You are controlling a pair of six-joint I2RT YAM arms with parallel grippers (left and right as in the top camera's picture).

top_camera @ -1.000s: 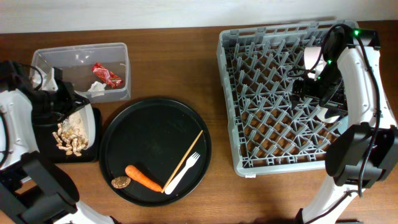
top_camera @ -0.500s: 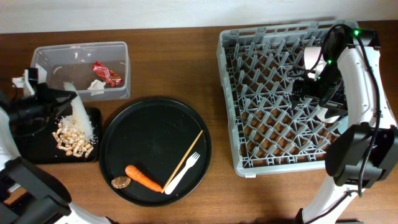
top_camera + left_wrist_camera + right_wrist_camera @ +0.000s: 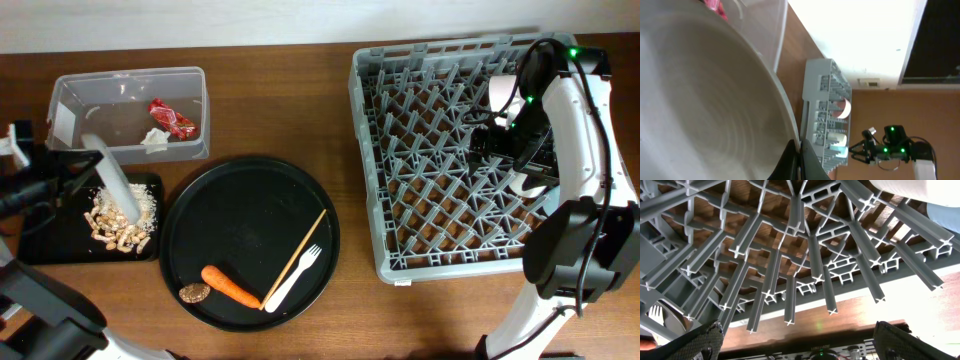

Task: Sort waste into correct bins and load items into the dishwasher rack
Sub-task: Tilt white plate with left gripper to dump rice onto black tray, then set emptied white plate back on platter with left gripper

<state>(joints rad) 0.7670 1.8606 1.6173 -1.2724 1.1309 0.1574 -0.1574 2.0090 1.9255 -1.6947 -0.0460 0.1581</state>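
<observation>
From above, the plate is held on edge over the crumb tray by the clenched left pincer. The rack lies far right (right arm nearer).

Left wrist: the plate's rim is pinched.

Right wrist: the right pincer is spread wide over the rack.

Open over the bare wood of the table between the clear tub and the dishwasher rack. Open too above the upper half of the round black tray, but crowded along its lower edge by carrot, brown disc, fork and wooden stick. Blocked above the black rectangular tray by the tilted white plate clamped in the left gripper. Barred over the rack's right side by the right arm and the white cup, with the right gripper spread wide just above the pegs. Roomier over the rack's left columns.
</observation>
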